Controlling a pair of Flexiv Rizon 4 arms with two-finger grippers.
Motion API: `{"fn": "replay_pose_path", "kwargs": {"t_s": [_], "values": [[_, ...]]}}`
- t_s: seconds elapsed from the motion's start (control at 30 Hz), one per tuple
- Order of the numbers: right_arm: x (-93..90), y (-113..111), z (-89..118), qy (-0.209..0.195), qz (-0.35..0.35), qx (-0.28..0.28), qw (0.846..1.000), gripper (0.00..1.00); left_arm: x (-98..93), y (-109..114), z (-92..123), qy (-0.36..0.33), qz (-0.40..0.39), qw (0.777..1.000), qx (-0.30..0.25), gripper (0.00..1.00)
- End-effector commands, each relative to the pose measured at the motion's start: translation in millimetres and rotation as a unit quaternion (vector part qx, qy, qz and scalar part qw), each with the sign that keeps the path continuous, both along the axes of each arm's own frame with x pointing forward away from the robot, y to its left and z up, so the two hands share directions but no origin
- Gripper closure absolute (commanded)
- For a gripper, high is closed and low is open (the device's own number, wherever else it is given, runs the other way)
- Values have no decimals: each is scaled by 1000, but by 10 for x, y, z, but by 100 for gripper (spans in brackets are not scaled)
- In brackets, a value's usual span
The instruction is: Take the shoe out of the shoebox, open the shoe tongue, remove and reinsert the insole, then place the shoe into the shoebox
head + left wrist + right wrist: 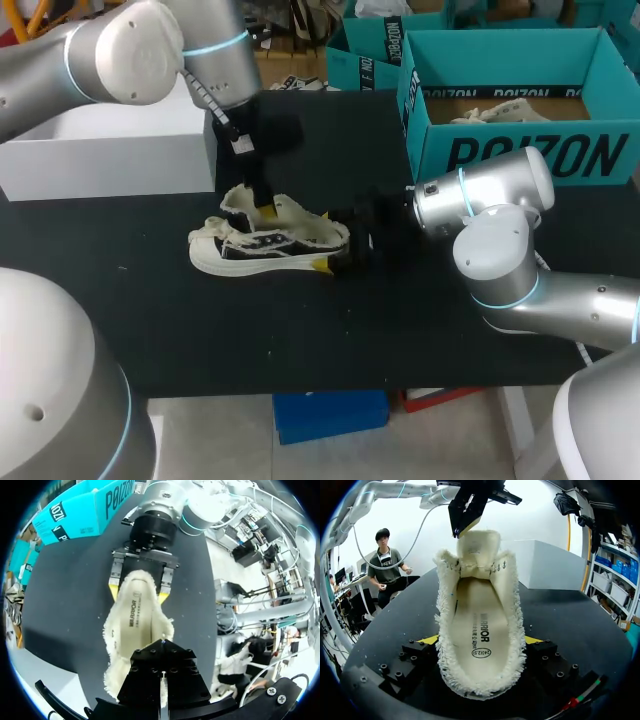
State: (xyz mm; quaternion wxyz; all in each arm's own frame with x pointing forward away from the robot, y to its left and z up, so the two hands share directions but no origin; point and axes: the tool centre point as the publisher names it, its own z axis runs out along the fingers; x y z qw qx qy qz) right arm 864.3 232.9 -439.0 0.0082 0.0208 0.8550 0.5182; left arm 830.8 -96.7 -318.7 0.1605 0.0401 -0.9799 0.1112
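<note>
A cream, fuzzy-edged shoe (265, 245) with black side panels lies on its sole in the middle of the black table (200, 330), toe to the left. My left gripper (258, 205) comes down from above and is shut on nothing beside the raised tongue (479, 547), which stands up by itself. The printed insole (137, 615) lies flat inside the shoe (120, 645). My right gripper (335, 262) straddles the heel. In the left wrist view its yellow fingertips (114, 587) press against both sides of the heel.
An open teal shoebox (520, 155) stands at the back right, with another teal box (370, 50) behind it. A white box (110, 150) sits at the back left. Bare table stretches in front of the shoe.
</note>
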Motion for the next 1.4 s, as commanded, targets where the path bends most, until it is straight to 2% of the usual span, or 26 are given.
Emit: {"fn": "replay_pose_path", "kwargs": {"t_s": [0.03, 0.6, 0.73, 1.03, 1.4], "values": [[5, 13, -28, 0, -1, 0, 1000, 100, 40, -28, -98, 7, -7, 1000, 6, 100], [5, 13, -28, 0, -1, 0, 1000, 100, 51, -22, -106, 10, -4, 1000, 11, 100], [5, 13, -28, 0, -1, 0, 1000, 100, 69, -104, -178, 12, -13, 1000, 15, 100], [5, 13, -28, 0, -1, 0, 1000, 100, 127, -110, -230, 2, -20, 999, 26, 100], [5, 13, -28, 0, -1, 0, 1000, 100, 174, -88, -498, 15, -21, 999, 34, 100]]}}
